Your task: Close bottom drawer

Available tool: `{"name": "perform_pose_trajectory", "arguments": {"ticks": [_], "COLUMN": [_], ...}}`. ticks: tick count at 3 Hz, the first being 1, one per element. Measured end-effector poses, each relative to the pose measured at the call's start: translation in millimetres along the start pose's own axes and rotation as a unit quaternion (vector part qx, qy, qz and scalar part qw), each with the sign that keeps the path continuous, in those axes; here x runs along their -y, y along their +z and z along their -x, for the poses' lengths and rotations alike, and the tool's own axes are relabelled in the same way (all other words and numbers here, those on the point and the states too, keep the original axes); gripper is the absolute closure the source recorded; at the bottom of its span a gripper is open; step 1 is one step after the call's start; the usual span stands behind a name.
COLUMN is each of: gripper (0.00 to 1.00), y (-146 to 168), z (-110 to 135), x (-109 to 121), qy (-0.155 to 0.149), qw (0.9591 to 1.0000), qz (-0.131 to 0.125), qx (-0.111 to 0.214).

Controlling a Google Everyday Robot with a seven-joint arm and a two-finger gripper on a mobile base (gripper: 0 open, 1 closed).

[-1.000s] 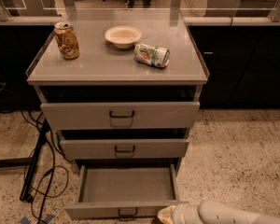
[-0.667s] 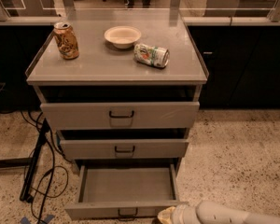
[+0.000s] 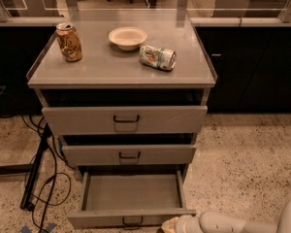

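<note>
The bottom drawer (image 3: pixel 131 192) of the grey cabinet is pulled far out, its wide shallow tray empty. Its short front panel (image 3: pixel 97 219) and small dark wire handle (image 3: pixel 132 222) sit at the bottom edge of the camera view. My gripper (image 3: pixel 170 224) comes in from the lower right on a white arm (image 3: pixel 223 223). It is low, right against the right end of the drawer's front panel. The middle drawer (image 3: pixel 129 155) and top drawer (image 3: pixel 125 119) above are each slightly open.
On the cabinet top (image 3: pixel 102 67) stand an upright can (image 3: pixel 69 41), a white bowl (image 3: pixel 128 37) and a can lying on its side (image 3: pixel 157 57). Black cables and a stand leg (image 3: pixel 36 174) lie on the speckled floor to the left. Dark cabinets run behind.
The gripper and arm have shifted only slightly along the drawer's front. The drawer is as far out as before.
</note>
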State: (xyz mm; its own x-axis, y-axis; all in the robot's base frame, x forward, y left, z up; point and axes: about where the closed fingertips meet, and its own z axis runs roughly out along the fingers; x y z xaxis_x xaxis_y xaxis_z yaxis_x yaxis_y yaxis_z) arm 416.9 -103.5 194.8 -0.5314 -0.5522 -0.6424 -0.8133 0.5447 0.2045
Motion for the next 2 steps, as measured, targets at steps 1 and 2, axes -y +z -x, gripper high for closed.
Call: {"name": "perform_pose_trajectory", "arguments": {"ticks": [1, 2], "gripper": [0.98, 0.77], "y": [25.6, 25.7], "z": [-11.0, -11.0], "x": [15.1, 15.1], "qy": [0.005, 0.005], "qw": [1.0000, 1.0000], "qz": [-0.003, -0.003], "qx": [0.000, 0.000]}}
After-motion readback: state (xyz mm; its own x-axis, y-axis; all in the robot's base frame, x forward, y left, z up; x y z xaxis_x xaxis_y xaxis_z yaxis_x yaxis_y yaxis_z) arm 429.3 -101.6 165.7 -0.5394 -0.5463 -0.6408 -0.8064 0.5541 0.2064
